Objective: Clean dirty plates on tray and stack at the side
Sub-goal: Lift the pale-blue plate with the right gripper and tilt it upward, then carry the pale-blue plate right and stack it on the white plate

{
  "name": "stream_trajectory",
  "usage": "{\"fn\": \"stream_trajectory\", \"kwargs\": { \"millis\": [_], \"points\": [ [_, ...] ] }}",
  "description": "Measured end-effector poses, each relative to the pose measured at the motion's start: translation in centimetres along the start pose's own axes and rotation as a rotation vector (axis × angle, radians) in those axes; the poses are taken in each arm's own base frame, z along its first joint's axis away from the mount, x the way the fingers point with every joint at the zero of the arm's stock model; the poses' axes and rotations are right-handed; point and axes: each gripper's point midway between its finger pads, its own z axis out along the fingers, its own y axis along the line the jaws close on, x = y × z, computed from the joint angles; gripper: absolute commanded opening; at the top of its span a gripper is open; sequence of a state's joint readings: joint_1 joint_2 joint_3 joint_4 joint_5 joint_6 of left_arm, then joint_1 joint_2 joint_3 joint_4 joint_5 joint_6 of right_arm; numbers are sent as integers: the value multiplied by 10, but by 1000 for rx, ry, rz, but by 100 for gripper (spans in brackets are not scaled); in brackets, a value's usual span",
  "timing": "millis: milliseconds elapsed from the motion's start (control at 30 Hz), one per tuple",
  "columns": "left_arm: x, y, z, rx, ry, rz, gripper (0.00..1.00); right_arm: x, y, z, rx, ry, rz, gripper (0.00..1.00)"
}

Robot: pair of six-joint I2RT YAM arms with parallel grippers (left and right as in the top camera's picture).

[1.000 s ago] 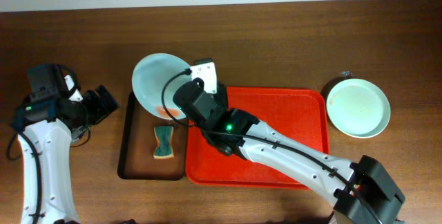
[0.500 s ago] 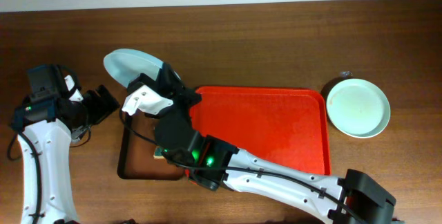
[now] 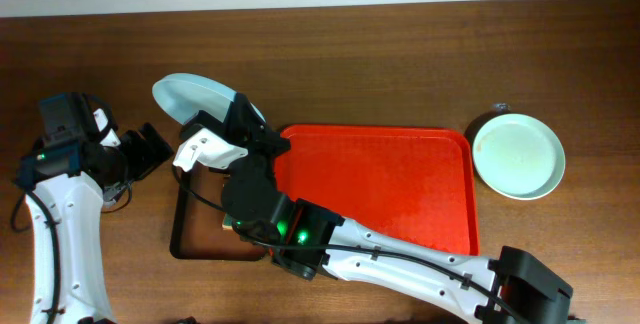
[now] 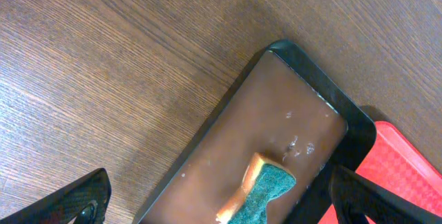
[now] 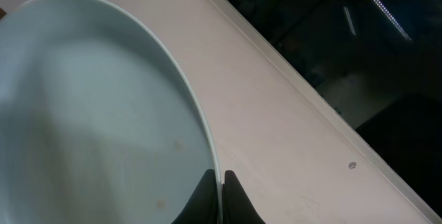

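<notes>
My right gripper (image 3: pixel 240 116) is shut on the rim of a pale mint plate (image 3: pixel 192 97). It holds the plate tilted on edge above the table, behind the black tray's far end. In the right wrist view the fingers (image 5: pixel 221 191) pinch the plate's rim (image 5: pixel 90 113); no red smear shows on the face seen there. The red tray (image 3: pixel 400 194) holds no plates. Pale plates (image 3: pixel 518 156) sit at the far right of the table. My left gripper (image 3: pixel 150 149) is open and empty, left of the black tray; its fingers (image 4: pixel 221 203) spread wide.
A narrow black tray with a brown base (image 4: pixel 304 72) lies left of the red tray, with a green and orange sponge (image 4: pixel 266 189) on it. In the overhead view my right arm (image 3: pixel 300 229) covers most of it. A small dark object (image 3: pixel 500 108) sits behind the plates at right.
My right arm swung left and turned its wrist, lifting the plate from flat over the black tray to tilted on edge further left. The left arm has not moved.
</notes>
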State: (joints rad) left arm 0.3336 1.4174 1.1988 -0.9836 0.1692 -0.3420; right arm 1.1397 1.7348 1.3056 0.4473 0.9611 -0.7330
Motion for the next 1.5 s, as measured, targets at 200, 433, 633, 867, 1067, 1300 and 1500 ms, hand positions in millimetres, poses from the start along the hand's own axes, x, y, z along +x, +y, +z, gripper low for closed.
{"fn": "stream_trajectory", "kwargs": {
  "millis": [200, 433, 633, 867, 1067, 1300, 1500],
  "points": [
    [0, 0, 0, 0, 0, 0, 99, 0, 0, 0, 0, 0, 0, 4],
    [0, 0, 0, 0, 0, 0, 100, 1, 1, 0, -2, 3, 9, 4],
    [0, 0, 0, 0, -1, 0, 99, 105, 2, 25, -15, 334, 215, 4],
    [0, 0, 0, 0, 0, 0, 99, 209, 4, 27, -110, 733, 719, 4],
    [0, 0, 0, 0, 0, 0, 99, 343, -134, -8, 96, 1173, 1154, 4],
    [0, 0, 0, 0, 0, 0, 99, 477, -248, -143, 613, 1574, 1489, 4],
    [0, 0, 0, 0, 0, 0, 99, 538, -263, -208, 887, 1603, 1589, 4]
  ]
}}
